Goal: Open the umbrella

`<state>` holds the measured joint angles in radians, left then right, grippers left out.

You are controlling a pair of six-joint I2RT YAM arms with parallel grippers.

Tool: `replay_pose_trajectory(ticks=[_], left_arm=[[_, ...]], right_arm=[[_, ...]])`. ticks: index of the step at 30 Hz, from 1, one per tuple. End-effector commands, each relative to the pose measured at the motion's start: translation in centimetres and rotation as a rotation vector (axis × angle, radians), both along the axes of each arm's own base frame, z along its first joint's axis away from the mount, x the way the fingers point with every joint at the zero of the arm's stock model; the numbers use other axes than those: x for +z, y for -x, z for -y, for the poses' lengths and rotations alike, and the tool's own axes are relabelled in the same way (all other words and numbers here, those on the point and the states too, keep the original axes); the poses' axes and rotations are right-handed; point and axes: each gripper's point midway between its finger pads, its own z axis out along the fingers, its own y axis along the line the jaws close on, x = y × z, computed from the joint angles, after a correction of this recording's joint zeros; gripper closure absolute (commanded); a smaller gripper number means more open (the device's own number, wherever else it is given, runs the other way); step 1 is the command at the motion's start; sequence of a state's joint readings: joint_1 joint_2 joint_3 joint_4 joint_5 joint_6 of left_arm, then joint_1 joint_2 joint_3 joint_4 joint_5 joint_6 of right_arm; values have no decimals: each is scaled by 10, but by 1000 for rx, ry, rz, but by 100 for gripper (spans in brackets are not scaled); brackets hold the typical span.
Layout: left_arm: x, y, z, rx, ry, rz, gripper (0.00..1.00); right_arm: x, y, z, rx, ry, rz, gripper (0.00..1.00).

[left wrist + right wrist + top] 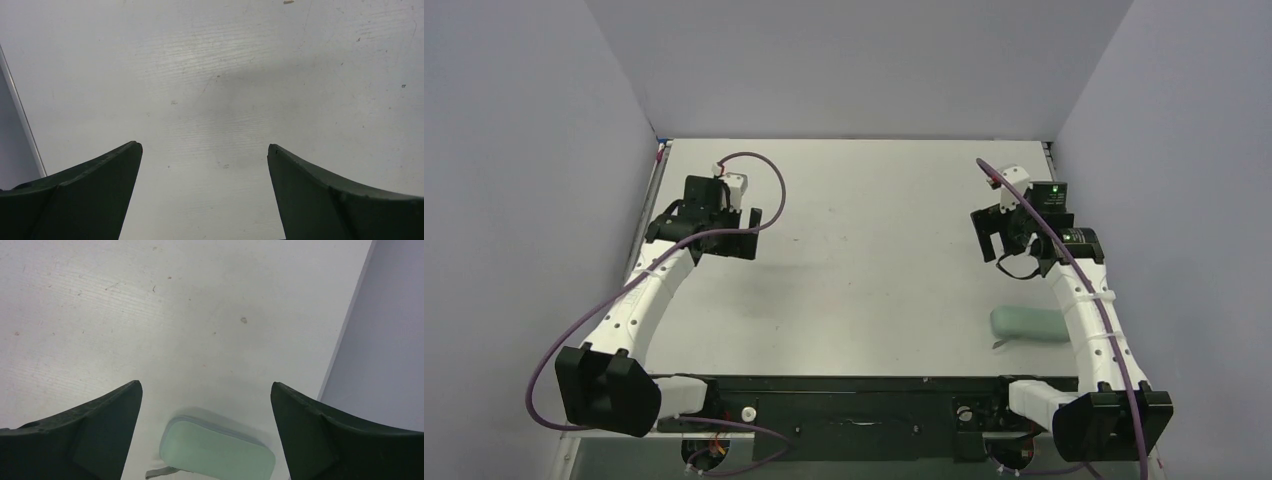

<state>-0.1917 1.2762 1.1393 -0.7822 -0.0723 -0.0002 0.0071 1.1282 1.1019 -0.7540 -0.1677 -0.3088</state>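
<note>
The umbrella is folded up on the table. My left gripper (724, 232) hangs above the left part of the white table (874, 250). Its jaws stand wide open in the left wrist view (205, 146), with only bare tabletop between them. My right gripper (1004, 235) hovers over the right part of the table. It is wide open too (206, 384) and holds nothing. The pale grey-green umbrella lies flat on the table below and between its fingers, apart from them.
The umbrella (1031, 325) rests near the table's right front, beside the right arm, with a small strap at its left end. Grey walls close in the table at the left, back and right; the right edge (345, 335) runs close to the right gripper.
</note>
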Motion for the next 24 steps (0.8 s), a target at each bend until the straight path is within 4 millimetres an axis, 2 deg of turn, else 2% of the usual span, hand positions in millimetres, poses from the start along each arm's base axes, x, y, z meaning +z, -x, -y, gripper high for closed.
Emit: replay_pose_trajectory(ticks=[1,2,3,4,5,6,7,8,10,14,18,19,21,24], left_arm=[[39,-21,11,-28,34,128,3],[43,-21,13,-50,35,124,3],[41,-22,14,-72,26,110,3],[43,-22,16,-88,34,104,3],[44,-23,17,-98,33,102,3],[44,-24,18,-103,35,106,3],[45,-23,18,-106,35,115,3],[48,-26,22,-118,54,140,3],[54,-28,25,-115,78,182,3],[59,-26,32,-119,128,225,3],[56,-25,38,-133,164,253,3],[49,-22,39,-139,169,244,3],[48,-20,44,-160,189,255,3],[46,-17,50,-194,206,254,3]], right_arm=[[30,-2,3,10,24,23,3],[32,-1,8,14,55,5,3],[24,12,19,25,113,-70,2],[21,14,27,19,141,-115,3],[11,30,39,11,158,-210,4],[4,34,46,0,159,-270,5],[-5,51,59,-33,151,-355,5],[-13,58,66,-54,147,-413,5],[-26,82,96,-172,117,-503,5],[-45,117,132,-328,100,-598,5],[-63,129,147,-417,120,-629,5],[-69,131,146,-415,116,-641,5],[-78,134,142,-380,106,-669,5],[-90,140,136,-237,116,-723,6]])
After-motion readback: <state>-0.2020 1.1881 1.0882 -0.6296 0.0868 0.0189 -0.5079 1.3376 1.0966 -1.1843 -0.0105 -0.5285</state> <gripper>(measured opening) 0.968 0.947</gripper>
